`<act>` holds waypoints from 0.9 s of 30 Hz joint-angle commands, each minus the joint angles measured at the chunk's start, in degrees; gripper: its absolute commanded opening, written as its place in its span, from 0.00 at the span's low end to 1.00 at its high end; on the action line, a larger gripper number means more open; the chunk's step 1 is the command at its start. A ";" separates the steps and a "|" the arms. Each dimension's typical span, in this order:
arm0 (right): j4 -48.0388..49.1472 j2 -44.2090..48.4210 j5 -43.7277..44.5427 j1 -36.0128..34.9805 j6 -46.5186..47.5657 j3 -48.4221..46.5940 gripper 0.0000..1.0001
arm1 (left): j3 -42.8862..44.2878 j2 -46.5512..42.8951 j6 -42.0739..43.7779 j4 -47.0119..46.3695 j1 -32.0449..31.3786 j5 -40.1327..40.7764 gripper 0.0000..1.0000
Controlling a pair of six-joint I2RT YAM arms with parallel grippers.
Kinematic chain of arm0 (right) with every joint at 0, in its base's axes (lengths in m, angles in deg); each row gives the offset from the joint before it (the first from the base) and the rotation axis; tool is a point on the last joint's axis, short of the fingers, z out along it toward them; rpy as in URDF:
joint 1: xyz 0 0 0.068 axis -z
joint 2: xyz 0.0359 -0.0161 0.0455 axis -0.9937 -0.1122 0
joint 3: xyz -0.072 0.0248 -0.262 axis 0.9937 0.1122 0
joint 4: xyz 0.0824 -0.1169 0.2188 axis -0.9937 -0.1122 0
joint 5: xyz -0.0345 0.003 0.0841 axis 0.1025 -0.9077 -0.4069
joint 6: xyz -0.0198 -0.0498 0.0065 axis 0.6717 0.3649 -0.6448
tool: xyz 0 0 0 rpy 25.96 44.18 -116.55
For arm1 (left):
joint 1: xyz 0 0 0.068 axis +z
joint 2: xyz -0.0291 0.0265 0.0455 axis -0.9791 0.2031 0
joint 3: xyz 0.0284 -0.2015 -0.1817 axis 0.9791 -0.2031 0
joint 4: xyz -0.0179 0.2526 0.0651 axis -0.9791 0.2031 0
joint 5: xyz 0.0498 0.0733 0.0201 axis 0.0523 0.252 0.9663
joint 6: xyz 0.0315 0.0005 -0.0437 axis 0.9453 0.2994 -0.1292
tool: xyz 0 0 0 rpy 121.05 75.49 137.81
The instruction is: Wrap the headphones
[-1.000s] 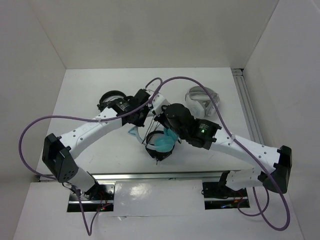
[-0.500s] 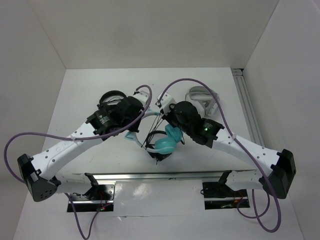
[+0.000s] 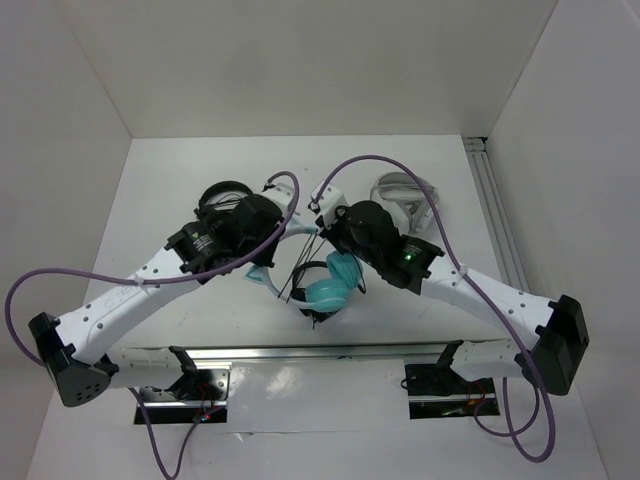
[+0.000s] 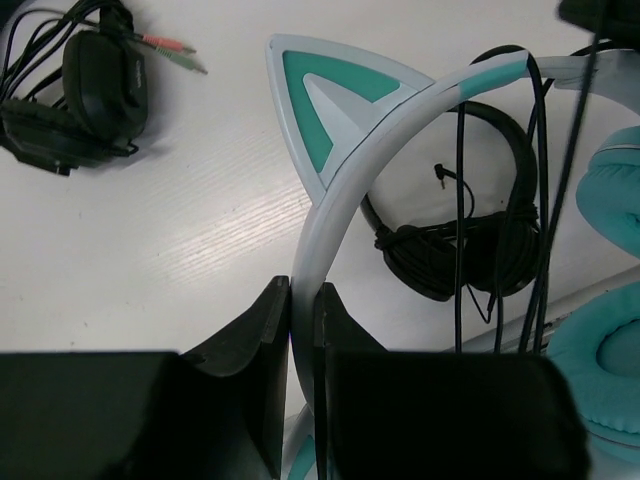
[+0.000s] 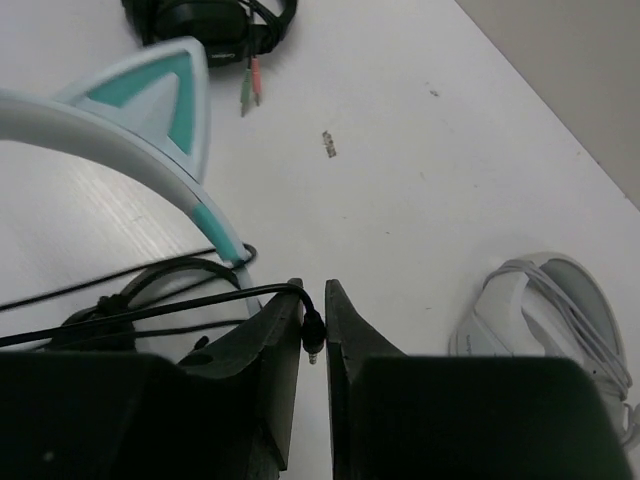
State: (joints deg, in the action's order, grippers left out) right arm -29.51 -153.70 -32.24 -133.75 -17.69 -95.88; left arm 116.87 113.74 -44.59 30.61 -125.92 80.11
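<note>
The headphones (image 3: 332, 282) are teal, with a pale mint headband (image 4: 345, 170) bearing a cat ear (image 4: 325, 100), and hang just above the table's middle. My left gripper (image 4: 303, 300) is shut on the headband below that ear. A thin black cable (image 4: 461, 210) runs in several strands across the headband. My right gripper (image 5: 313, 330) is shut on the cable's plug (image 5: 313, 335), with the cable (image 5: 190, 300) leading off to the left toward the headband (image 5: 120, 140). In the top view the two grippers, left (image 3: 275, 245) and right (image 3: 322, 225), stand close together behind the teal ear cups.
Small black headphones (image 3: 222, 197) lie at the back left. Grey-white headphones (image 3: 405, 200) lie at the back right. Another black headset (image 4: 470, 250) lies on the table under the teal one. A metal rail (image 3: 320, 352) runs along the near edge.
The left arm has swung its elbow outward and low to the left, and its gripper has risen with the headband. The right gripper has shifted slightly down. The ear cups have risen a little.
</note>
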 commanded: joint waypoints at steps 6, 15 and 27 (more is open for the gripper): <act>7.20 -3.35 8.49 7.91 -1.40 1.94 0.31 | 6.53 2.34 0.04 7.33 6.67 -8.91 0.00; 7.21 -6.34 5.68 9.67 -3.07 0.36 0.35 | 5.31 1.20 2.67 6.81 6.68 -15.49 0.00; 6.68 -8.80 6.21 10.20 -3.60 -0.44 0.46 | 5.31 0.05 2.15 6.81 6.15 -13.22 0.00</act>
State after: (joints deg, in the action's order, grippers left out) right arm -25.01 -161.33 -31.52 -125.86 -21.13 -95.37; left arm 120.52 117.48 -43.14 36.05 -118.97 71.85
